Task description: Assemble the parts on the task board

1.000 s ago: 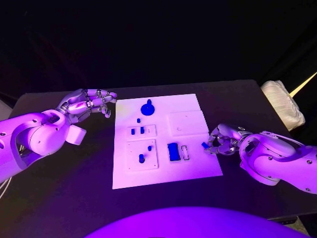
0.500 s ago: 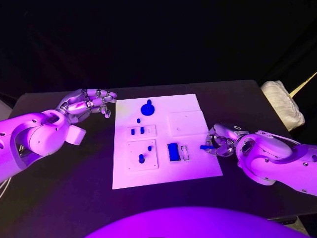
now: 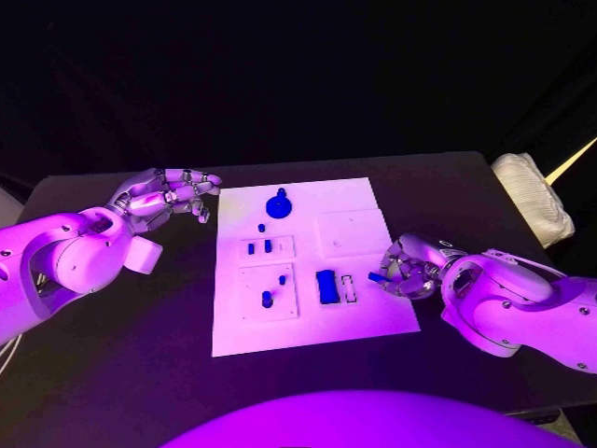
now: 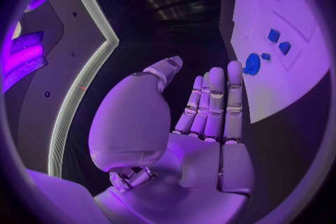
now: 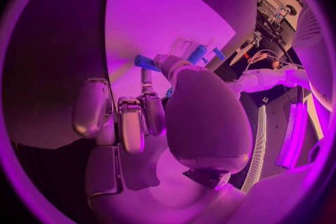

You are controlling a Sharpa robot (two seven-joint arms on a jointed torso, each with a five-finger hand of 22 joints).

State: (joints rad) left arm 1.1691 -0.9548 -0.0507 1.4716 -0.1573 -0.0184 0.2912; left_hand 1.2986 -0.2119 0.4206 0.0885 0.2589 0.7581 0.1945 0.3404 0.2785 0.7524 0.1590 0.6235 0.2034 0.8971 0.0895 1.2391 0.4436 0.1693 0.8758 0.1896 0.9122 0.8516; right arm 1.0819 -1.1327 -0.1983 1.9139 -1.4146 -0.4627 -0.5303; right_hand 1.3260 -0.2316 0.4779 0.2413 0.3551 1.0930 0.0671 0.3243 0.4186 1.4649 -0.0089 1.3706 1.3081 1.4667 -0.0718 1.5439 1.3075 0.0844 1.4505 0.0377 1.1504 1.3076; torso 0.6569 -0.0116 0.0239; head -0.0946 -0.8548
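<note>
The right hand [image 3: 409, 269] hovers at the right edge of the task board [image 3: 366, 322], its fingers closed around a small blue part [image 3: 378, 276] that juts out toward the board from between the fingertips; the right wrist view shows the same blue part [image 5: 146, 61] pinched at the fingertips above the white plate. Just beyond that part, toward the board's middle, lie a larger blue block [image 3: 326, 286] and a narrow slot [image 3: 349, 287] beside it. Judging from this, the part is carried with its free end leading so it can be lowered into a seat near the slot, though which seat it belongs in cannot be told. The left hand [image 3: 164, 197] is held off the board's far left corner, above the dark surface [image 3: 137, 336], grasping nothing, fingers loosely curled and apart; it seems parked there to stay out of the way. Nearest it on the board is a round blue knob [image 3: 280, 203], with several smaller blue pieces [image 3: 258, 246] standing in square panels further toward the robot. A white cloth [image 3: 534, 191] lies at the surface's edge, well beyond the right hand.
</note>
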